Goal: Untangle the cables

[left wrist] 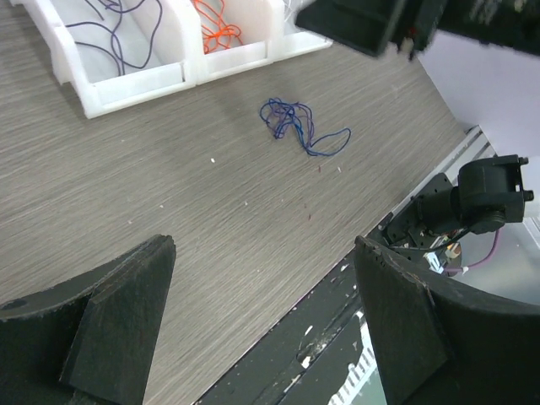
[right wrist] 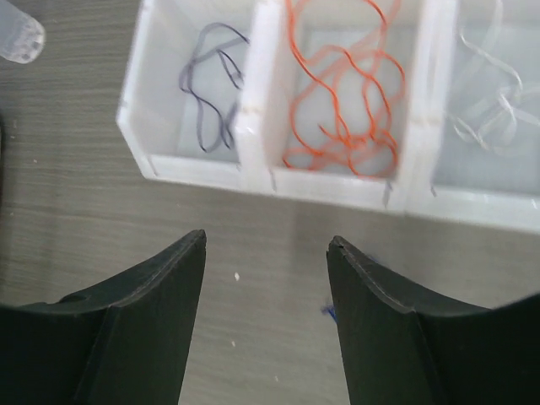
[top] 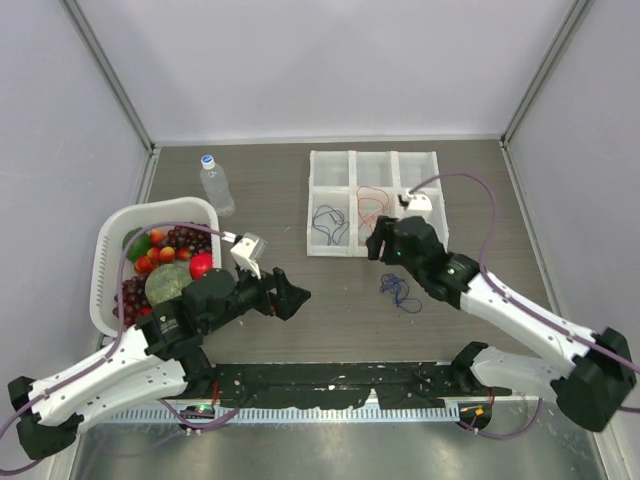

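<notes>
White plastic six-compartment tray [top: 372, 153] holds three sorted lots in its near row: dark blue cable [top: 330, 225], orange-red cable [top: 372, 205], white cable [right wrist: 494, 101]. One loose blue tangle [top: 400, 290] lies on the wood-grain table [top: 250, 170]. The left gripper [left wrist: 261, 253] gapes wide and empty, the tangle well ahead of it. The right gripper [right wrist: 266, 245] stands open and empty at the tray's front wall, the tangle just on its near side.

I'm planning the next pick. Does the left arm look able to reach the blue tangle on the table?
Probably yes: the open left gripper faces the blue tangle across bare table, nothing between; the right gripper hangs beyond it, at the tray.
</notes>
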Robot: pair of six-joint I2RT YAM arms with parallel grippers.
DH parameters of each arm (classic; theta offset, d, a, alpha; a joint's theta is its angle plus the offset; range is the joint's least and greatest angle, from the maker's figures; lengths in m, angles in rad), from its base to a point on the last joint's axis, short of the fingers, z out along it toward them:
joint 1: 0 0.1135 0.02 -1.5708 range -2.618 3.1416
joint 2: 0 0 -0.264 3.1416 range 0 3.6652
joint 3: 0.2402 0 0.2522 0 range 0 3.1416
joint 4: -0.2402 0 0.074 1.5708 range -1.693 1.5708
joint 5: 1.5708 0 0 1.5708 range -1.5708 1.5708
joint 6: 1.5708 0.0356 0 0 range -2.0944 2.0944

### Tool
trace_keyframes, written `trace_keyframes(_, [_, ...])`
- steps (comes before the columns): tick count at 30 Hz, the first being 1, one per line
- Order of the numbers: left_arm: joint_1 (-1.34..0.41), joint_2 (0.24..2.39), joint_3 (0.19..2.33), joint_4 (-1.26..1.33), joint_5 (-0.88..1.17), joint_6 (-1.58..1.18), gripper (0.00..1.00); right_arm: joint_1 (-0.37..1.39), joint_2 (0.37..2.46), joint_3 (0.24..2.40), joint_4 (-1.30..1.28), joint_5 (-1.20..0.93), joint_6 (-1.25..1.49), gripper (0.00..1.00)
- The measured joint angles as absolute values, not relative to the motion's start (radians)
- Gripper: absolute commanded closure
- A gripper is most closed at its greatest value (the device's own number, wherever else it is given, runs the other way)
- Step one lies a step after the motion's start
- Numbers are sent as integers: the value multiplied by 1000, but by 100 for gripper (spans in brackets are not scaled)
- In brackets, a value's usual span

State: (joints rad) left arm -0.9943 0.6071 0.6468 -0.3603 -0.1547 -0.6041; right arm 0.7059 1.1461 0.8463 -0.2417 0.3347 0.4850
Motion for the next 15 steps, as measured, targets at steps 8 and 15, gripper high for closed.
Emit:
trace_keyframes(8, [-994, 773, 637, -240, -90, -641, 9, 706, 762, 486, -385, 406, 719, 39])
trace_keyframes(15, [-994, 847, 637, -205, -45, -675, 9, 704, 710, 320, -385, 424, 847, 50])
